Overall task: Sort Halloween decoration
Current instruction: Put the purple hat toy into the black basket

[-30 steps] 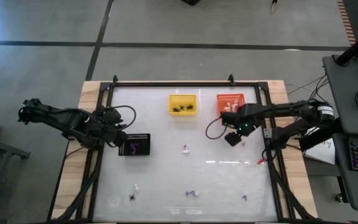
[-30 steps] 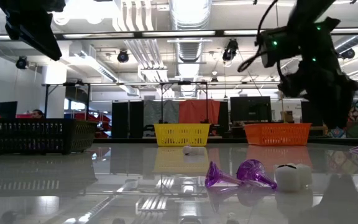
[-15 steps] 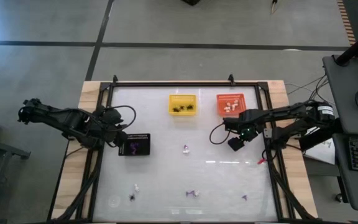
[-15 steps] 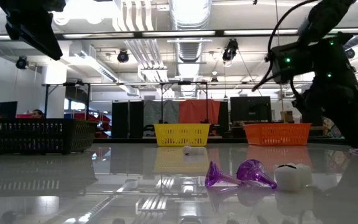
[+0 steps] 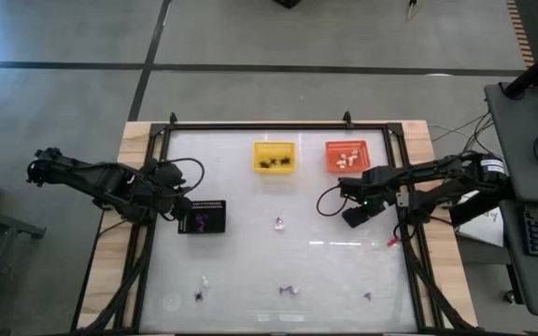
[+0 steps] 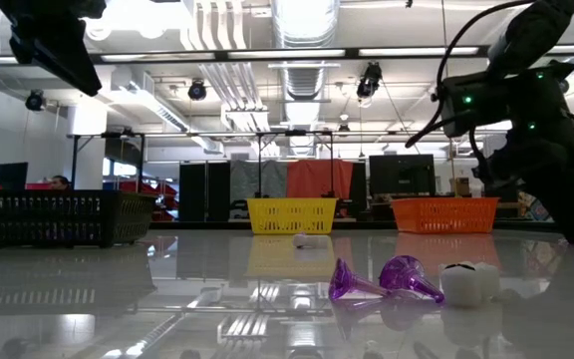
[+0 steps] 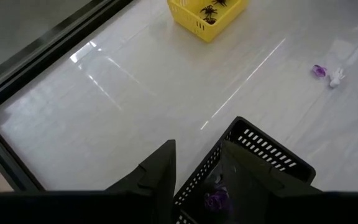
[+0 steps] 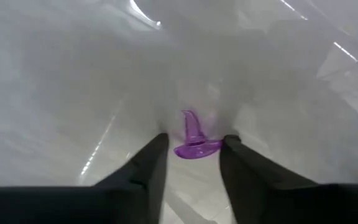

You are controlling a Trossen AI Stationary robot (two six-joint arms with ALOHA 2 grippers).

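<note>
table point(image 5: 250, 271): a glossy white top is seen inside a black frame, with both arms reaching in from the sides.
left arm: the left gripper point(image 7: 194, 165) is held above the near edge of the black tray point(image 5: 204, 217); its fingers point(image 7: 157, 171) are parted by a moderate gap and nothing is held or touched.
right arm: the right gripper point(image 8: 191, 152) is lowered close to the table at the right side, just below the orange basket point(image 5: 346, 156); its fingers point(image 8: 148, 165) are spread to either side of a purple hat point(image 8: 193, 138), which lies on the surface between the tips; contact cannot be told.
yellow basket point(image 5: 274, 157): black trinkets are held in it.
orange basket: white trinkets are held in it.
black tray: a purple trinket point(image 7: 216, 200) is seen inside.
loose trinkets: a purple one point(image 5: 279, 223) and a white one are left at mid-table; purple ones point(image 6: 382, 279) and a white one point(image 6: 468, 283) are scattered near the front edge.
</note>
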